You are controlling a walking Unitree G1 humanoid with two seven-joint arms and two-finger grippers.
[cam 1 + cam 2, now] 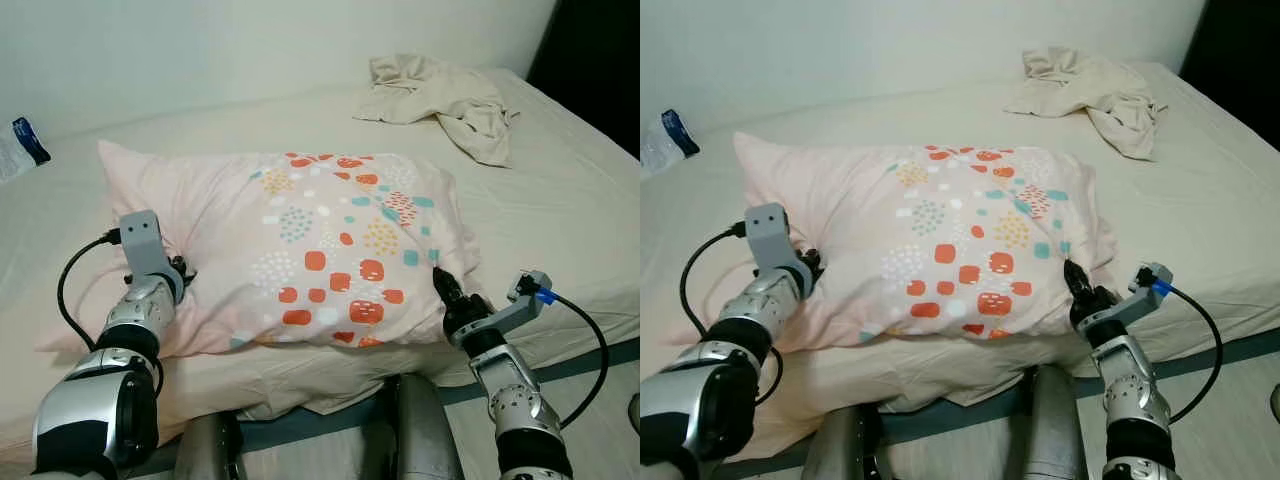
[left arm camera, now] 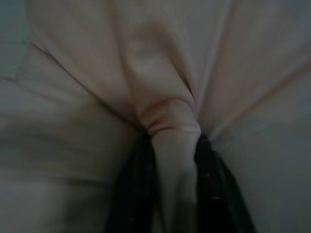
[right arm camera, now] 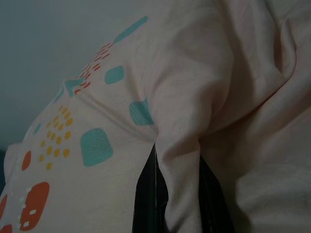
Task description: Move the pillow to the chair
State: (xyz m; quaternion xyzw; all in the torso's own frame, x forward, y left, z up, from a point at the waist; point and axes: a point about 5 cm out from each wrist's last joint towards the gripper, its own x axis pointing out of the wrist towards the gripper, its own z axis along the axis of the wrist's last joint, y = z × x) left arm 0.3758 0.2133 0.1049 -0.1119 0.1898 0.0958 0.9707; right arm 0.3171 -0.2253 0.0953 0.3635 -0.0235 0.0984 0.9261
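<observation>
1. The pillow [image 1: 310, 250] is lying on the bed [image 1: 560, 210] near its front edge, pale pink with orange, teal and yellow patches toward its right half.
2. The left gripper [image 1: 183, 270] is pressing into the pillow's left side; in its wrist view both fingers [image 2: 133, 194] are clamping a bunched fold of pink fabric.
3. The right gripper [image 1: 438, 278] is meeting the pillow's front right corner; its wrist view is dim, but the fingers [image 3: 146, 194] seem to be pinching a ridge of the cover.
4. A crumpled cloth [image 1: 440, 95] is lying toward the bed's far right corner, well apart from the pillow.
5. A packet [image 1: 18, 145] is lying at the bed's far left edge.
</observation>
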